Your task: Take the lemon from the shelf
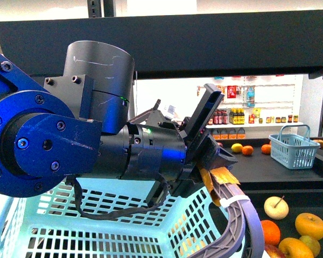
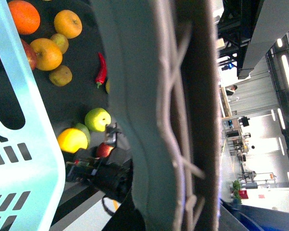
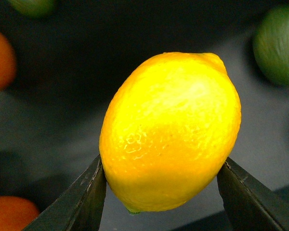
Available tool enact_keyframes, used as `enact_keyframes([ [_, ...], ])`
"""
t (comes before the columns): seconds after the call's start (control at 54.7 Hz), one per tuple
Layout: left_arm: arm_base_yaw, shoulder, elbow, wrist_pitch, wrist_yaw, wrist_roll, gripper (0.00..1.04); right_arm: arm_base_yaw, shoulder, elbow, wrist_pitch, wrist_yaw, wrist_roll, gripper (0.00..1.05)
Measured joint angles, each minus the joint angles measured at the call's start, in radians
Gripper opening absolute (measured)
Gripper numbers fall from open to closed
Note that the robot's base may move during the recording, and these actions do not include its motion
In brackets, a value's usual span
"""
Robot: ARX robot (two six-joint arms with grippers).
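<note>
Your right gripper [image 3: 161, 166] is clamped on the bright yellow, dimpled lemon [image 3: 171, 130], dark fingers [image 3: 82, 202] pinching both sides so it shouldn't roll out. Just beyond the fingers is the flat black shelf tier [image 3: 62, 120], with a round green fruit [image 3: 279, 45] further back.

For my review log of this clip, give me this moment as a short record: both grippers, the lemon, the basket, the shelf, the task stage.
right gripper: shut on the lemon, one finger on each side
lemon: yellow, whole; lifted or resting, cannot tell
left gripper: at the grey handle of the light-blue basket; grip unclear
shelf: black tiers, other fruit lying on them
task stage: lemon gripped
</note>
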Motion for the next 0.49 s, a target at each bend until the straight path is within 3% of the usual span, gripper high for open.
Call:
enact_keyframes([
  [0.292, 0.0, 0.0, 0.0, 0.0, 0.0, 0.0, 0.08, 0.053, -0.345, 0.027, -0.076, -0.165, 0.001, 0.58],
  [0.493, 0.0, 0.0, 0.0, 0.0, 0.0, 0.0, 0.08, 0.148, -0.449, 0.042, -0.111, -0.24, 0.064, 0.58],
])
